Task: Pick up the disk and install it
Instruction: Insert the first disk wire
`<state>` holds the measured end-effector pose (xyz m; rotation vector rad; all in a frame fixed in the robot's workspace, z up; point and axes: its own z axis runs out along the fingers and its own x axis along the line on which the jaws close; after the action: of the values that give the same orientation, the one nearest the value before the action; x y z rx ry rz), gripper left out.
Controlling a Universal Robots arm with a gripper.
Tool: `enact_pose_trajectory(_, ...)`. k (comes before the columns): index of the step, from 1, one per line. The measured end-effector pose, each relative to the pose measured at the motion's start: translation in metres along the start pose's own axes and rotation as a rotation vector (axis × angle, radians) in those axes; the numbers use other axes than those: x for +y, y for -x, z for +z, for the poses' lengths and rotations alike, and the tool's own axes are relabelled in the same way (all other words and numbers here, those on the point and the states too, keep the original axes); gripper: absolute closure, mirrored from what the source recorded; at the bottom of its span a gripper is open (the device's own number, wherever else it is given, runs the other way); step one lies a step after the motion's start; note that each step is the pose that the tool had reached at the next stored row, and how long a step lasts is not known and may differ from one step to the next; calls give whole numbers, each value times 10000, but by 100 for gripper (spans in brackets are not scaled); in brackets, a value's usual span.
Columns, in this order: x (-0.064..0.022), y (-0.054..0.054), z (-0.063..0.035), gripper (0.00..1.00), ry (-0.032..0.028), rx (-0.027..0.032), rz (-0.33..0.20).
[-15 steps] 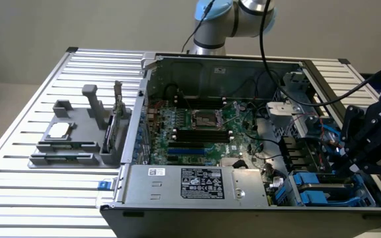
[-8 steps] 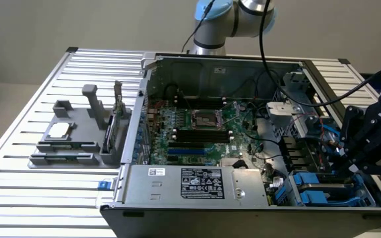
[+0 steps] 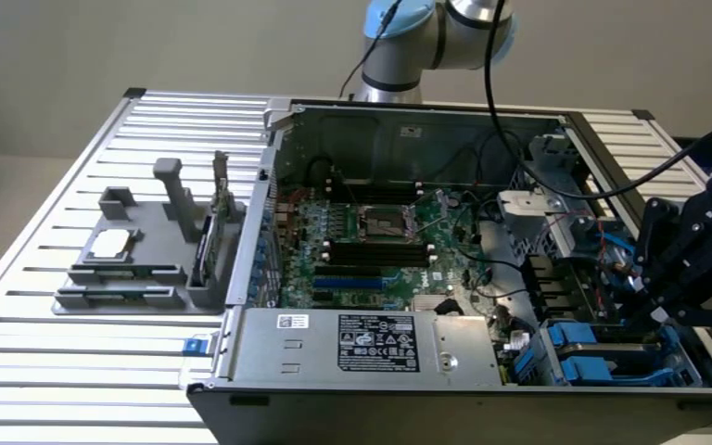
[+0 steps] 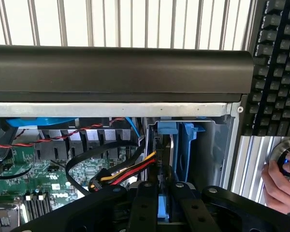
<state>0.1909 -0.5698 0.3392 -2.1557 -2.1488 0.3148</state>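
Note:
My black gripper hangs over the drive bay at the exterior view's right end of the open computer case. In the wrist view the gripper has its two fingers close together, shut on the disk. The disk is seen edge-on as a thin strip with a blue frame. It stands upright in the bay, beside a blue plastic bracket and the case's end wall. Red, yellow and black cables run just beside it.
The motherboard fills the case floor, with a silver labelled power-supply box at the near side. A grey parts holder with a small silver chip stands at the exterior view's left. Outside the case, a keyboard and a person's hand.

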Motion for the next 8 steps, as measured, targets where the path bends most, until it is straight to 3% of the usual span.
enact_pose_trajectory(8,-16,-17,2,84,-21,7,34)
